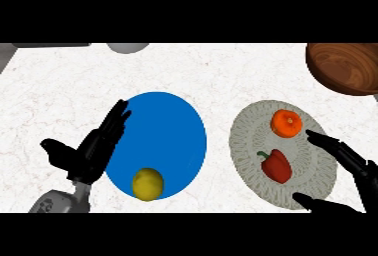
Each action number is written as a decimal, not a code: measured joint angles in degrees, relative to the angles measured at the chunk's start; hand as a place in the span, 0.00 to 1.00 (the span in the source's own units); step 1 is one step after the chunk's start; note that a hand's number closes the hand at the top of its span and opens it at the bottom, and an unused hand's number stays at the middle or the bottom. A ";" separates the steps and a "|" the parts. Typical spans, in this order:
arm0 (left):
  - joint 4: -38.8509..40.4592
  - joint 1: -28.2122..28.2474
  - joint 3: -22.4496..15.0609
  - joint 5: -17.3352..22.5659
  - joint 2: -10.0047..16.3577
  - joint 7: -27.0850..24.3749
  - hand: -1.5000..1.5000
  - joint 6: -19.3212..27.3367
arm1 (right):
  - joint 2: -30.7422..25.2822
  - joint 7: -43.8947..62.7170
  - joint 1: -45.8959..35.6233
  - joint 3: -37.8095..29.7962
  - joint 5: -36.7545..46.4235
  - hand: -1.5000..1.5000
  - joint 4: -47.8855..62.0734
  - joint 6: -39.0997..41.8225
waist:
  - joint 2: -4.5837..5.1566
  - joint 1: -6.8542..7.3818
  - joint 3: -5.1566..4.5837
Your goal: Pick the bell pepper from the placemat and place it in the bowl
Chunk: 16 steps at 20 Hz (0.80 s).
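Red bell pepper lies on the grey woven round placemat, just left of my open right hand, inside its spread fingers and thumb but untouched. Its stem points away and to the left. I judge the path clear to the brown wooden bowl, further off at the right edge. The open left hand rests well apart.

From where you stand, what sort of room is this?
Most likely a kitchen: a pale marbled counter, a wooden bowl, and a red bell pepper lying on a round placemat.
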 measured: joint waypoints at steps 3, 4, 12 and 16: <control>-0.63 -0.57 0.03 -0.05 -0.18 0.81 0.50 0.25 | -5.21 7.79 1.34 0.13 8.10 0.00 -3.35 -0.66 | -0.03 0.08 -0.15; -0.60 -0.62 0.24 0.20 -0.10 1.04 0.50 0.08 | -6.66 11.07 1.96 0.18 10.55 0.00 -4.88 -0.58 | -0.03 0.03 -0.19; -1.79 -1.23 -1.02 -1.00 -1.35 1.99 0.50 0.41 | -13.77 41.91 1.28 2.77 19.64 0.00 -18.84 11.76 | 0.33 1.67 -0.21; -1.07 -2.52 -1.87 -2.16 -2.81 2.32 0.50 0.84 | -11.07 56.61 -4.16 7.33 19.81 0.00 -22.68 19.82 | 0.63 2.76 -0.14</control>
